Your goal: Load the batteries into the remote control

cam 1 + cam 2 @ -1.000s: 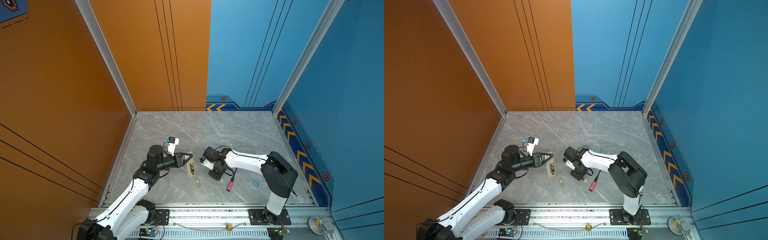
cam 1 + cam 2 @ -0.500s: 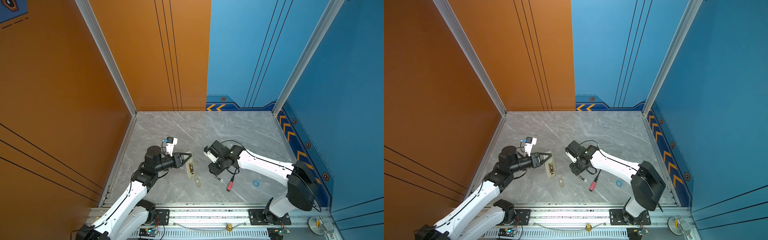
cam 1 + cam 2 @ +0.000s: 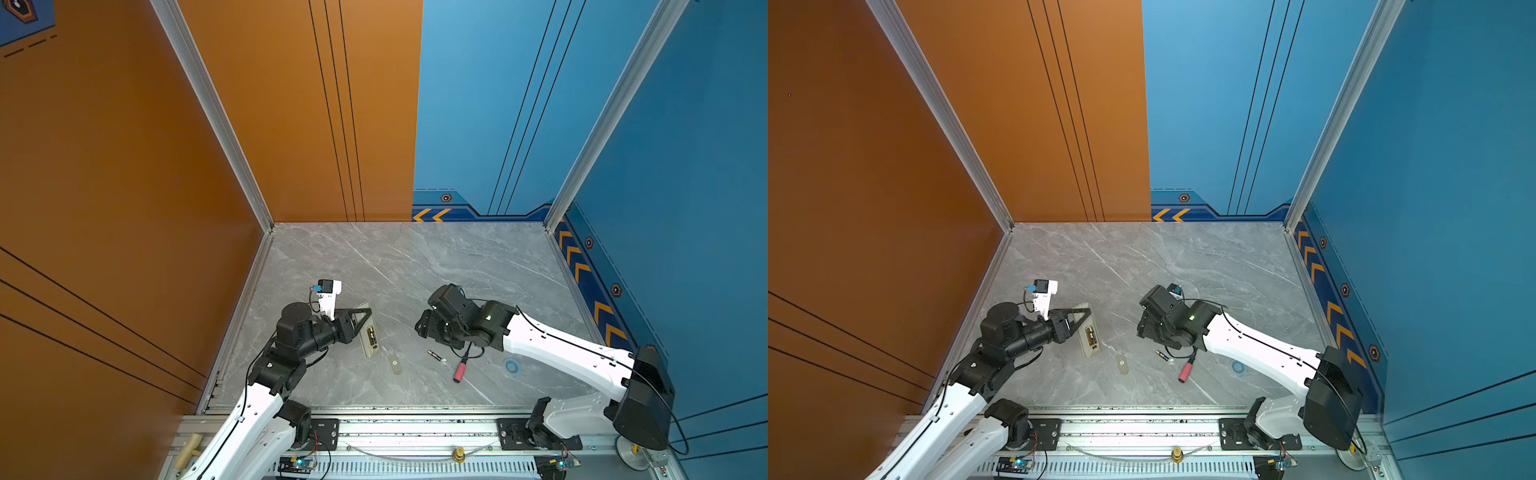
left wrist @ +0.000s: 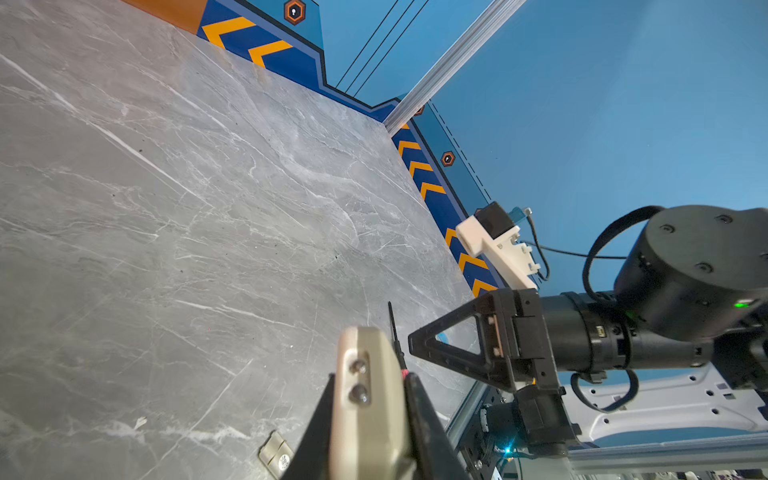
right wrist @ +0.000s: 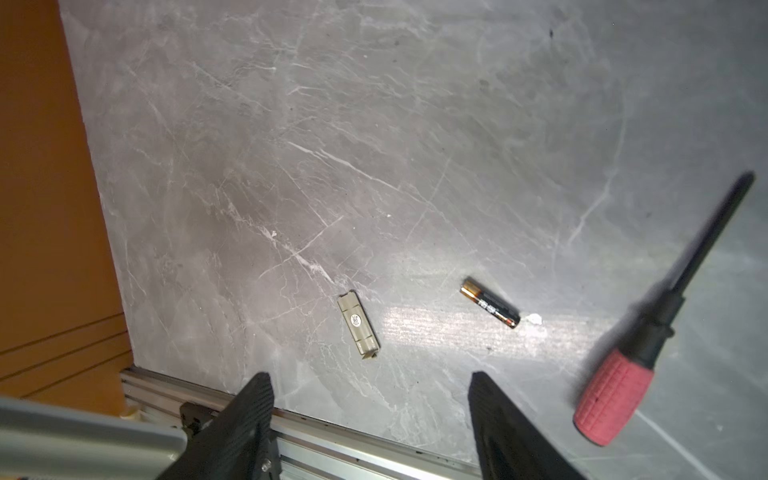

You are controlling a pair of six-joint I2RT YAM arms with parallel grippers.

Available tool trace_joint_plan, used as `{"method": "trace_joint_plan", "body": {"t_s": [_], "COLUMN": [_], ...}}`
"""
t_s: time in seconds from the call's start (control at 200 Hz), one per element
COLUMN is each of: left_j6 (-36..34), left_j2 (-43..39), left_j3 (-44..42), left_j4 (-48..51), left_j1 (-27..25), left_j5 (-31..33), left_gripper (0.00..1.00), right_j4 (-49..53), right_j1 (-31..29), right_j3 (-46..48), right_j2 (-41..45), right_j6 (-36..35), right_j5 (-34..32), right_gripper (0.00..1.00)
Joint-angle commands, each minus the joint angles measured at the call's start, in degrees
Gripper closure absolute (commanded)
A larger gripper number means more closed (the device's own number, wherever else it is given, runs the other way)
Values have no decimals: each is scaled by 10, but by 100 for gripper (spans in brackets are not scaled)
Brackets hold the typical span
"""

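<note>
The left end effector [image 4: 370, 419] pinches the remote control [image 3: 368, 332] a little left of the bench's [image 3: 415, 266] middle, while the right end effector [image 5: 370, 419] hangs spread above a loose battery [image 5: 490, 302].

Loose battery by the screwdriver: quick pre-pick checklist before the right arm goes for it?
1. Right gripper open, nothing between its fingers: ok.
2. Battery flat on the table, unobstructed: ok.
3. Clearance from the screwdriver: apart, not touching: ok.
4. Small cover piece lies clear of the battery: ok.
5. Left gripper shut on the remote control, recess facing up in both top views: ok.
6. Free slot in the recess: cannot tell; one battery seems seated, too small to confirm.
</note>
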State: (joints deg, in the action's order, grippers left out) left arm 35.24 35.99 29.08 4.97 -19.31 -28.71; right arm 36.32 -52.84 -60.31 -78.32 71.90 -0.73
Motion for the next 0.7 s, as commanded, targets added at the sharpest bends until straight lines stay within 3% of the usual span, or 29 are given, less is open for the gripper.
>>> {"method": "trace_joint_plan", "body": {"t_s": [0.0, 0.165, 0.245, 0.39, 0.696], "left_j6": [-38, -54, -54, -60, -69], "left_j2": [-15, -29, -35, -43, -50], "left_j3": [25, 29, 23, 24, 25], "left_j4": [36, 53, 53, 81, 85], "left_j1": [-13, -37, -45, -54, -78], "left_j5": [47, 79, 84, 101, 123], "left_gripper": [100, 100, 100, 100, 100], "right_j4": [-16, -23, -22, -17, -51], "right_j1": [-12, -32, -38, -43, -49], "right_j3": [24, 37, 21, 3, 56], "right_j2": [2, -29, -57, -99, -101], "right_j6": [235, 361, 383, 416, 489], "right_j5": [-46, -56, -50, -44, -70], "right_gripper": [28, 29, 28, 36, 38]}}
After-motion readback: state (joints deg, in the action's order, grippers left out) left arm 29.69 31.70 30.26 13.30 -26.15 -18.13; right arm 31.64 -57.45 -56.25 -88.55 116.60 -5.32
